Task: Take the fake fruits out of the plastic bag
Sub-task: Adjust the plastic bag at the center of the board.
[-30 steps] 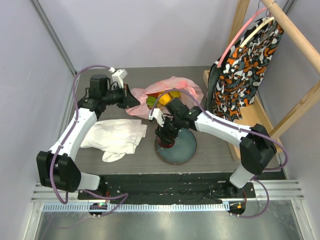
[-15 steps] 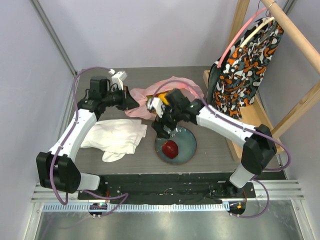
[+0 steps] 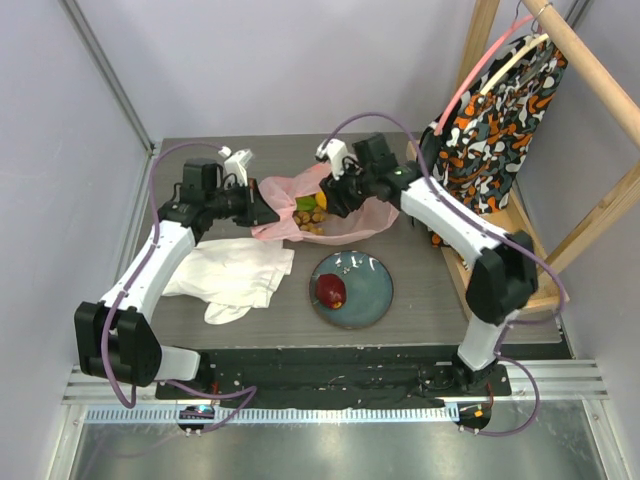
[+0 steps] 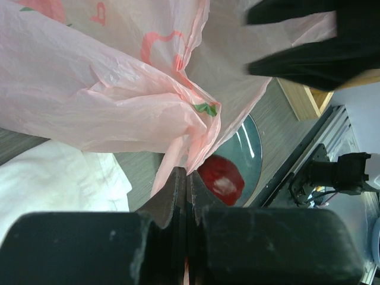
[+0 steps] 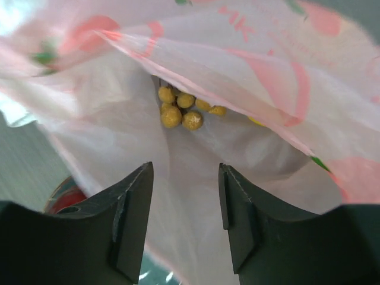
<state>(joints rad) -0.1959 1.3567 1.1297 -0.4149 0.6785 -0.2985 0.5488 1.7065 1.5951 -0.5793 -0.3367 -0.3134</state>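
No legible text, only unreadable red print on plastic bag [image 4: 89, 101]

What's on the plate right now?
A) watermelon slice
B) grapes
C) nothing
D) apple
D: a red apple lies on the plate, while the grapes sit inside the bag.
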